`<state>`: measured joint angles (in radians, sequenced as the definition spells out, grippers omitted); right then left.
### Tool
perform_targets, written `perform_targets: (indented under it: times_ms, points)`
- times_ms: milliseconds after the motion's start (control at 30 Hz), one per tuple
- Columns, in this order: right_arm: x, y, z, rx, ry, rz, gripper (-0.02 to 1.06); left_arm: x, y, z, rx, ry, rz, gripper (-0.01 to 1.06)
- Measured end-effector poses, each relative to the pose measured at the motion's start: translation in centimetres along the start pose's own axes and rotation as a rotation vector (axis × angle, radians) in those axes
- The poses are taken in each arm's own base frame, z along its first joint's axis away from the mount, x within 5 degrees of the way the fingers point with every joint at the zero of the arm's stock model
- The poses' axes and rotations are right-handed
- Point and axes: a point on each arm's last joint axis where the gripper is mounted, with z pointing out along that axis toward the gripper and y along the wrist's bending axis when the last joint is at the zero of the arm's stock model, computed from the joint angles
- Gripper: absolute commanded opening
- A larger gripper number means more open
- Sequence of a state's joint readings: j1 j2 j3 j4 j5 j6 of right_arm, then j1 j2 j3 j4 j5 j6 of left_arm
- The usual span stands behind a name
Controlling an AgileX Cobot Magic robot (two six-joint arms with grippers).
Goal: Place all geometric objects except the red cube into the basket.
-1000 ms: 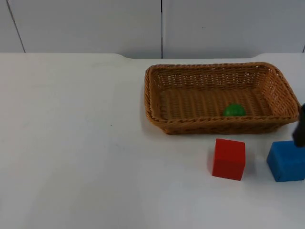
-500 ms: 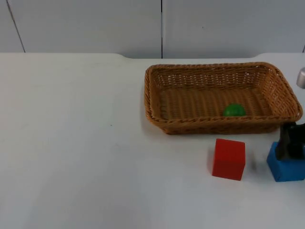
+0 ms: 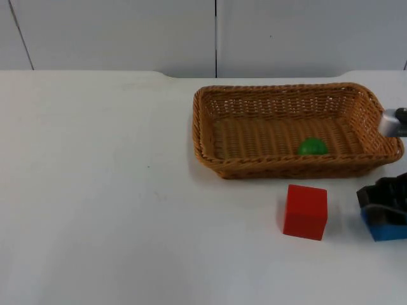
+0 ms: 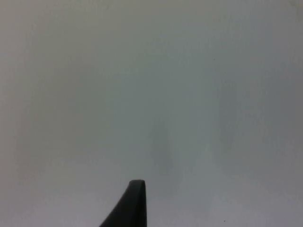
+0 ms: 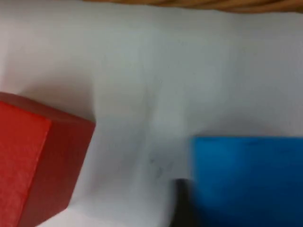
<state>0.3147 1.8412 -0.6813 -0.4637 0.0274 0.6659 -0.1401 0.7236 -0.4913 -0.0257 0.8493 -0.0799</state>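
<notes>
Right claw (image 3: 385,204) over bright blue cube (image 3: 385,230), beside red cube (image 3: 306,211)

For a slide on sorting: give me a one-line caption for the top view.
Right gripper descends over the blue cube beside the red cube; a green ball lies in the wicker basket.

No text, label, brand, number or sign can be read anywhere. The red cube (image 3: 305,211) shows plain faces, the blue cube (image 3: 385,227) shows plain colour on what little of it is exposed at the right edge of the frame, and the wicker basket (image 3: 210,155) carries no tag. The right wrist view is soft, so a faint mark on either cube could perhaps escape notice.
</notes>
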Motion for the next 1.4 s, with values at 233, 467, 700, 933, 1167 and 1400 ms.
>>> perform_targets:
  times_ms: [233,467,700,933,1167,1400]
  points:
    - [-0.7,-0.8,-4.6,0.105,0.008,-0.042,0.0,0.0,0.0,0.0,0.0,0.0,0.0,1.05]
    - [-1.7,-1.3,-13.2,0.132,-0.165,-0.039,0.0,0.0,0.0,0.0,0.0,-0.002,0.0,1.05]
    - [-1.1,-1.6,-16.5,0.142,-0.205,-0.056,0.0,0.0,0.0,0.0,0.0,-0.005,0.0,1.05]
    - [-0.7,-1.2,-16.8,0.099,-0.139,-0.048,0.0,0.0,0.0,0.0,0.0,-0.005,0.0,1.05]
    - [-2.9,0.1,-18.1,0.003,-0.168,-0.071,0.0,0.0,0.0,0.0,0.004,-0.004,-0.003,1.05]
    - [-7.3,2.0,-16.1,-0.086,-0.093,-0.113,0.0,0.0,-0.1,0.0,0.01,-0.004,-0.007,1.05]
